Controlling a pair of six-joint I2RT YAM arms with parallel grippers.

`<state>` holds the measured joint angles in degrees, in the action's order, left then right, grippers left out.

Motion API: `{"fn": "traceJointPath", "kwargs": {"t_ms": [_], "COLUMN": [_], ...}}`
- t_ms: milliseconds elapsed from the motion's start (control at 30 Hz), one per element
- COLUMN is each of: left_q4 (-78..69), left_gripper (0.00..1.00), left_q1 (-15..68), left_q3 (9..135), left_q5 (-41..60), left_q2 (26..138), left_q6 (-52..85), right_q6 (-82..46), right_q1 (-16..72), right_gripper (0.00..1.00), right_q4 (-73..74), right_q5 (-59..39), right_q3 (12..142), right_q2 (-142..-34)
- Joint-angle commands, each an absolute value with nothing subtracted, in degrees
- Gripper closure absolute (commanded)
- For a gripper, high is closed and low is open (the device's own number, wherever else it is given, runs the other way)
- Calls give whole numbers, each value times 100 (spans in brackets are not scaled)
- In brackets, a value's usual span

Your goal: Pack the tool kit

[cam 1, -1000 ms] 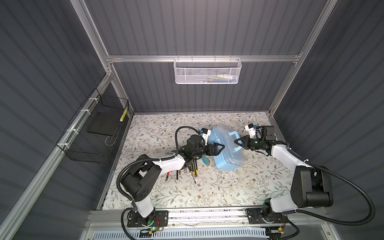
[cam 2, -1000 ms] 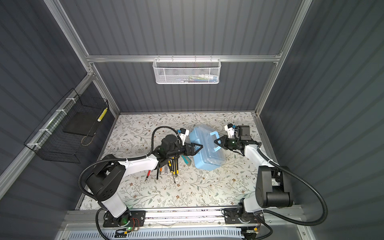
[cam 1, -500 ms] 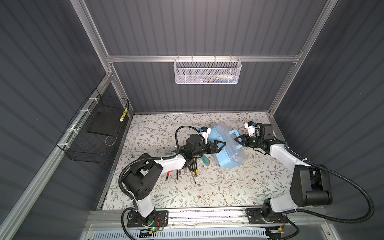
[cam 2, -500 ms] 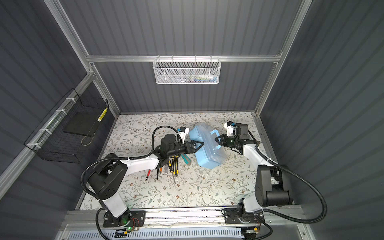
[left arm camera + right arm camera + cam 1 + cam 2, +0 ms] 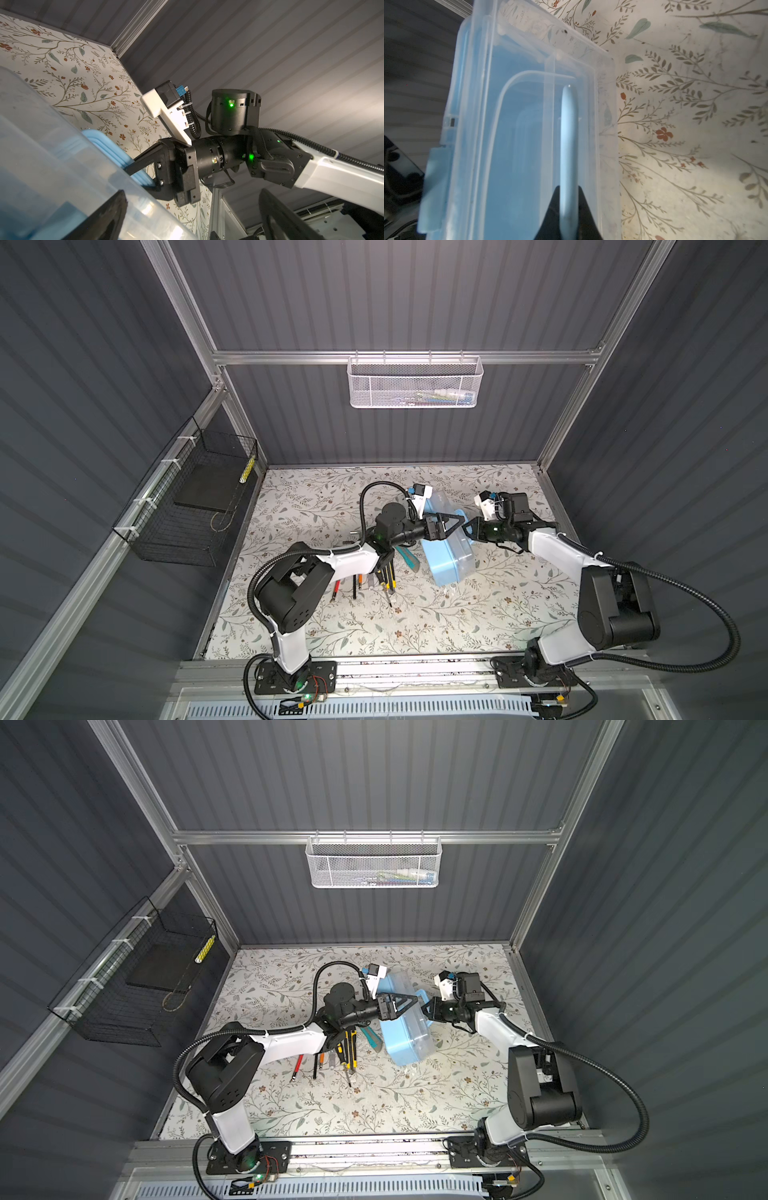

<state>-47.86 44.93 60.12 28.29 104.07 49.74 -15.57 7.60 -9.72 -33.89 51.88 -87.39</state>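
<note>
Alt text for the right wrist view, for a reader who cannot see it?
The right gripper is shut on the pale-blue handle of the tool kit, whose clear lid is closed. The floral table lies beside it.

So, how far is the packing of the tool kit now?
Early stage. Nothing looks packed: the screwdrivers lie on the table beside the tool kit, whose lid looks closed. In hand: the right gripper is shut on the kit's handle; the left gripper is open above the lid. Left: opening, loading, closing.
</note>
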Motion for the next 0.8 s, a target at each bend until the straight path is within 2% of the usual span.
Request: {"fn": "traceJointPath", "kwargs": {"t_ms": [0,133,233,767], "left_q4": [-3735,-1093,179,1036], "left_gripper": [1,1,1,1], "left_q1": [4510,4518,4495,4451], "left_q3": [6210,6915,7362,7707], "left_q5": [2757,1948,1180,1516], "left_q2": [10240,9572,9308,9859], "left_q6": [4661,3623,3272,3912], "right_q6": [-1380,-1379,-1436,-1529], "right_q1": [800,800,799,800], "right_gripper": [100,100,100,100], "right_q4": [-1162,-1191,-1067,-1100], "right_q5": [-3199,-2980,-2859,-2648], "right_q3": [5273,5265,5196,5194], "right_q2": [-8614,-8570,-8528,-8468]}}
